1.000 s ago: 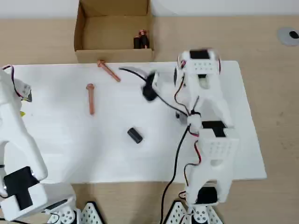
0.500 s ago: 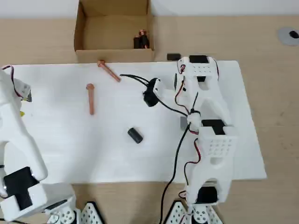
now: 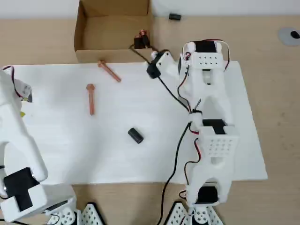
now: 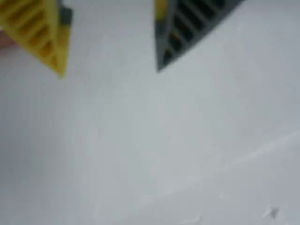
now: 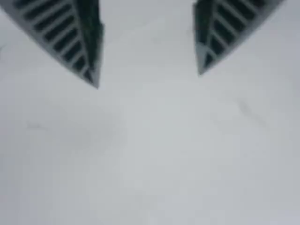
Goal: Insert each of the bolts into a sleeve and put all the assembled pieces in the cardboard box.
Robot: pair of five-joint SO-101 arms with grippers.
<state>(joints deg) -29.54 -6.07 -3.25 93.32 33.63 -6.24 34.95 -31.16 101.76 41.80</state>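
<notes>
The wooden table (image 3: pixel 274 93) carries a white sheet (image 3: pixel 70 154) that covers most of its near half. Two white arms rise from the near edge. The taller one (image 3: pixel 213 140) stands at the right of the high view and stretches toward the far side, with a black cable (image 3: pixel 176 145) running along it up to a small black module (image 3: pixel 153 71) near the box corner. The other arm (image 3: pixel 18 136) leans along the sheet's left edge.

The cardboard box (image 3: pixel 112 56) sits on bare wood just beyond the sheet's far edge, open at the top. An assembled piece (image 3: pixel 142 39), copper bolt in black sleeve, rests against its right inner wall.

The left gripper (image 4: pixel 110 70) hangs above the sheet with its yellow finger (image 4: pixel 42 33) and its dark finger well apart and nothing between them. The right gripper (image 5: pixel 147 78) is spread wide too, also over bare sheet, and it holds nothing.

Two copper bolts lie loose on the sheet. The slanted bolt (image 3: pixel 109 71) has its head just beside the box's front wall. The straight bolt (image 3: pixel 91 100) lies nearer the sheet's middle, head toward the box and apart from the first. A loose sleeve (image 3: pixel 136 136), black and short, lies on its side near the centre of the sheet, well apart from both bolts. A small black piece (image 3: pixel 175 17) lies on the bare wood to the right of the box, near the far edge.
</notes>
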